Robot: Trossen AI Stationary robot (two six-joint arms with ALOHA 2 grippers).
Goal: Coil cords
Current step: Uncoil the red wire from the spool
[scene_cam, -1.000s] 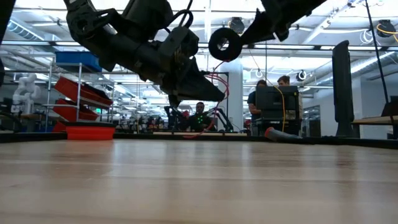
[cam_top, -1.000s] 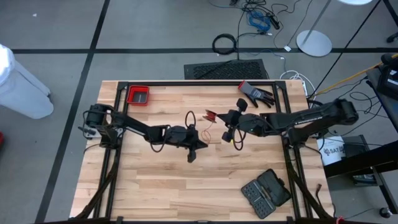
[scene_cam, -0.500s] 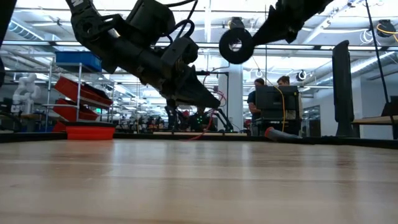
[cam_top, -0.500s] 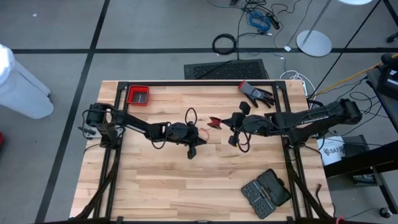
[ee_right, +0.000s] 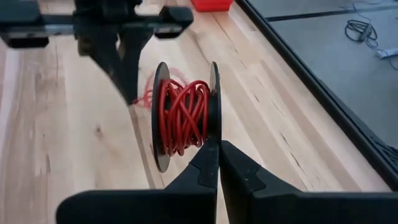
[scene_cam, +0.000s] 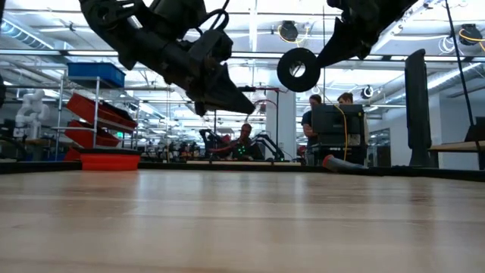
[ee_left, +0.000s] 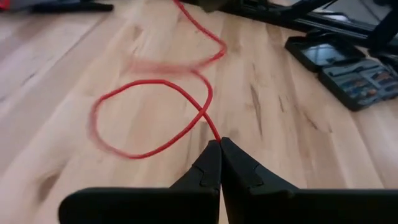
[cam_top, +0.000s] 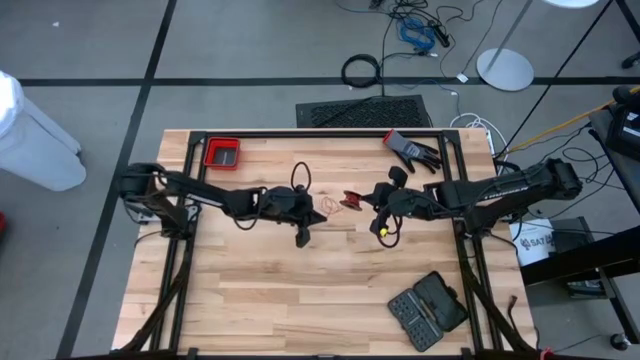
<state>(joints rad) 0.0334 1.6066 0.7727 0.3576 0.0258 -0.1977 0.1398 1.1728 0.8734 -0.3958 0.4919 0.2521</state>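
2 grippers pinch red cord (ee_left: 149, 99): left (ee_left: 219, 144) strand, right (ee_right: 217, 144) spool.

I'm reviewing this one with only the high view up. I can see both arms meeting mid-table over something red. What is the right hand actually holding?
Observer: The right hand is shut on the rim of a black spool wound with red cord.
Operator: And the left hand?
Observer: The left hand is shut on the red cord's free end, which forms a loose loop over the wooden table.
Operator: Is the spool resting on the table?
Observer: No. In the low view the spool hangs well above the tabletop.
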